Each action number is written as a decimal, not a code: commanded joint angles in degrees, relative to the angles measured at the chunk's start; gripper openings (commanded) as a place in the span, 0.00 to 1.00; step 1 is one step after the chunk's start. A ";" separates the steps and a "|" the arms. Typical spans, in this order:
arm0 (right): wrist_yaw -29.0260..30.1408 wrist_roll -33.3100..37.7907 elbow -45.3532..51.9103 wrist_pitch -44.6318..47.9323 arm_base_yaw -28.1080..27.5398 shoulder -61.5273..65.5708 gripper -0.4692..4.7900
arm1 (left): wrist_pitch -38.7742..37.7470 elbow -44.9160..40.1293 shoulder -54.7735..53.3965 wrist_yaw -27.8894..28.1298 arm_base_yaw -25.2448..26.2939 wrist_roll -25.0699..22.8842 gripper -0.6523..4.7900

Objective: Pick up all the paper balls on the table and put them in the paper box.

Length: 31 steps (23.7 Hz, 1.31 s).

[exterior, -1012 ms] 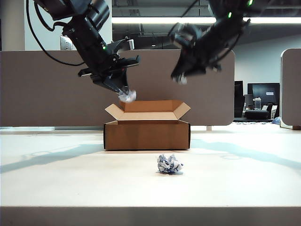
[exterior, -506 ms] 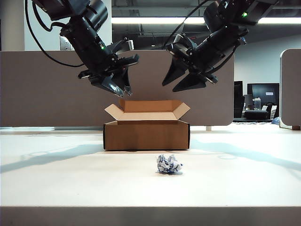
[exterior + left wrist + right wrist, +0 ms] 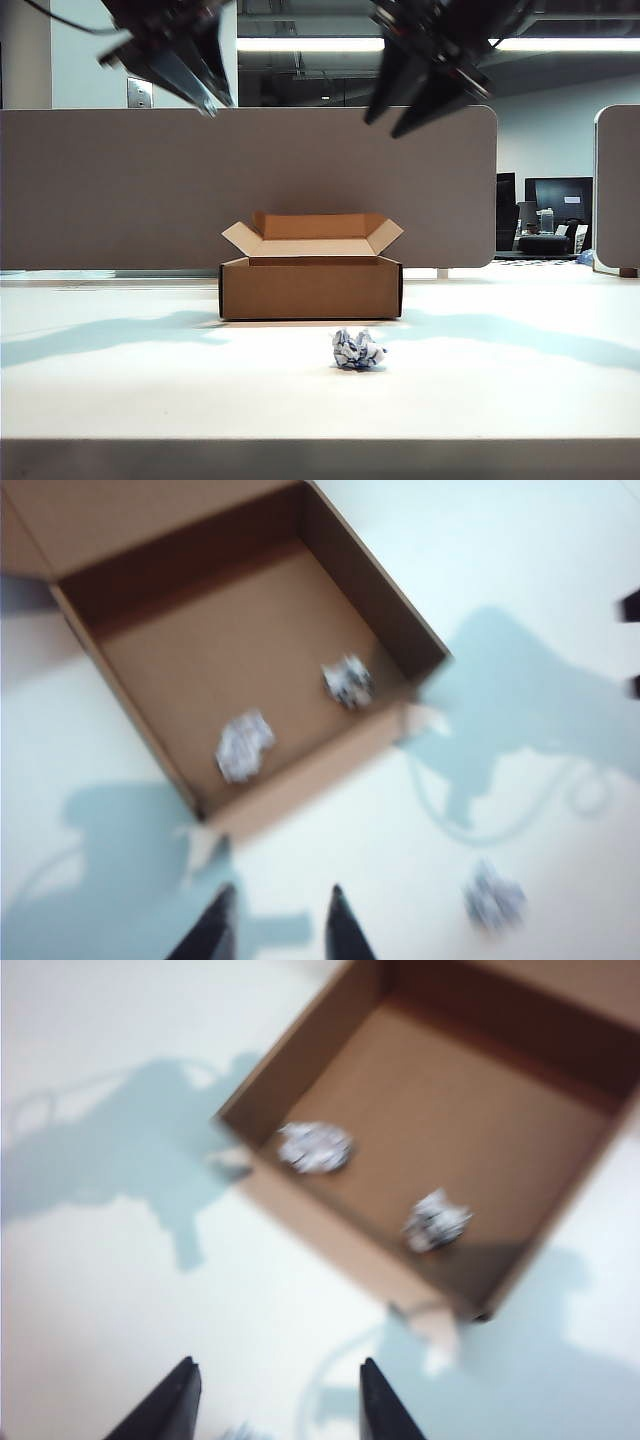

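The paper box [image 3: 312, 288] stands open in the middle of the table [image 3: 120, 400]. Two paper balls lie inside it, one [image 3: 244, 746] near a wall and one [image 3: 347, 680] near a corner; the right wrist view shows the same two [image 3: 315, 1146] [image 3: 436, 1220]. A third paper ball [image 3: 357, 350] lies on the table in front of the box, also seen as the ball [image 3: 493, 898] outside it. My left gripper [image 3: 215, 100] [image 3: 281, 890] hangs high above and left of the box, open and empty. My right gripper [image 3: 385, 125] [image 3: 277, 1362] hangs high above and right of it, open and empty.
A grey-brown partition panel [image 3: 100, 190] runs behind the table. A second panel [image 3: 618, 190] stands at the far right, with office clutter beyond it. The table's grey front edge [image 3: 320, 460] is close to the camera.
Both grippers opened above the box and let go of the paper balls they held, which now lie inside it. Both arms then rose toward the top of the view.
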State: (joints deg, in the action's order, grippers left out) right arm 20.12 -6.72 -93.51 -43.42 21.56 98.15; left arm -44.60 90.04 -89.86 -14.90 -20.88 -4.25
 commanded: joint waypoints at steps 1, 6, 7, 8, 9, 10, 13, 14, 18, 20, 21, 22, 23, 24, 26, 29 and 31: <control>-4.92 -2.51 -0.09 -3.72 3.96 -0.02 0.52 | -5.07 -3.76 6.23 -0.35 -0.55 -0.22 0.32; -20.44 -5.49 2.23 -9.73 14.29 0.20 0.63 | -9.25 -20.76 29.14 -0.37 -1.03 0.37 0.32; -20.39 -4.85 3.19 -9.70 15.23 0.22 0.72 | -9.22 -22.82 32.09 -0.35 -1.03 0.72 0.32; -20.41 -4.22 3.82 -9.60 15.78 0.22 0.74 | -9.18 -24.76 35.15 -0.33 -1.03 1.38 0.32; -20.41 -3.52 5.05 -9.35 16.44 0.22 0.74 | -9.22 -26.93 38.73 -0.35 -1.01 2.12 0.32; -20.44 -2.97 6.08 -9.11 17.00 0.22 0.74 | -9.42 -28.48 41.62 -0.33 -1.01 2.84 0.32; -19.91 1.92 13.05 -4.59 17.64 0.22 0.73 | -11.74 -34.27 54.47 -0.35 -1.01 4.31 0.32; -19.67 3.23 14.75 -3.08 17.62 0.22 0.73 | -12.55 -34.69 56.30 -0.35 -1.01 4.33 0.32; -18.40 5.73 19.34 -0.22 17.40 0.22 0.74 | -16.48 -34.97 61.57 -0.35 -0.98 4.61 0.32; -17.55 6.27 21.86 1.64 17.55 0.22 0.74 | -18.82 -34.97 63.56 -0.17 -0.98 5.20 0.32; -16.68 7.23 22.99 3.56 17.55 0.22 0.74 | -19.82 -34.97 63.80 -0.17 -0.98 5.25 0.32; -16.22 7.82 23.39 4.59 17.53 0.22 0.74 | -20.63 -34.97 63.80 -0.17 -0.98 5.38 0.32; -16.11 8.55 23.76 5.62 17.53 0.22 0.75 | -21.31 -34.97 63.76 -0.20 -0.98 5.38 0.32; -16.11 9.01 24.06 6.67 17.51 0.22 0.75 | -21.68 -34.97 63.73 -0.20 -0.98 5.38 0.32; -16.13 10.16 24.35 8.44 17.53 0.42 0.75 | -22.27 -34.97 63.73 -0.31 -0.98 5.40 0.32; -16.96 10.75 24.28 9.66 17.51 2.19 0.86 | -23.21 -34.97 63.76 -0.39 -0.98 6.62 0.32; -17.20 11.65 24.28 9.09 17.51 3.41 0.87 | -23.47 -34.97 63.76 -0.37 -0.98 6.64 0.32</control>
State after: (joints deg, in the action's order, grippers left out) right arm 3.22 4.08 -69.04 -34.15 39.05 101.10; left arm -68.18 54.98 -26.15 -15.00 -21.98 2.04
